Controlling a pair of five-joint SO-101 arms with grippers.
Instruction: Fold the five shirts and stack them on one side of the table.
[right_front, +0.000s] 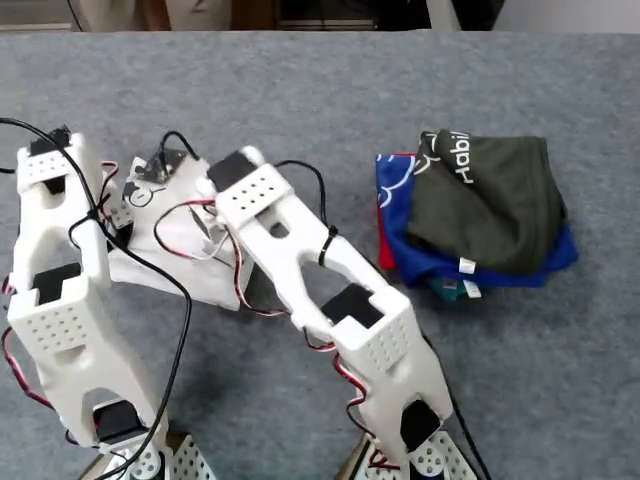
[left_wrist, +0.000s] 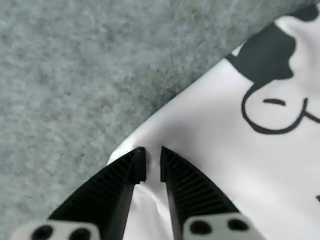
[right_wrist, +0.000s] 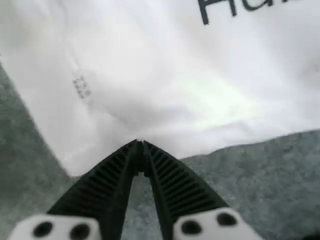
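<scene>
A white shirt (right_front: 165, 240) with a black cartoon print lies mostly flat on the grey table at the left, under both arms. My left gripper (left_wrist: 152, 162) is shut on the white shirt's edge (left_wrist: 210, 130), close to the print; in the high view my left gripper (right_front: 117, 213) sits at the shirt's left side. My right gripper (right_wrist: 140, 146) is shut and empty above another edge of the white shirt (right_wrist: 165, 90), and in the high view my right gripper (right_front: 212, 238) is over the shirt's middle. On the right stands a stack of folded shirts with a dark green shirt (right_front: 490, 200) on top.
Under the green shirt lie a blue shirt (right_front: 398, 195), a red one (right_front: 384, 250) and a teal one (right_front: 448, 290). Bare grey table (right_front: 300, 90) stretches behind the arms and between the white shirt and the stack. Cables loop around both arms.
</scene>
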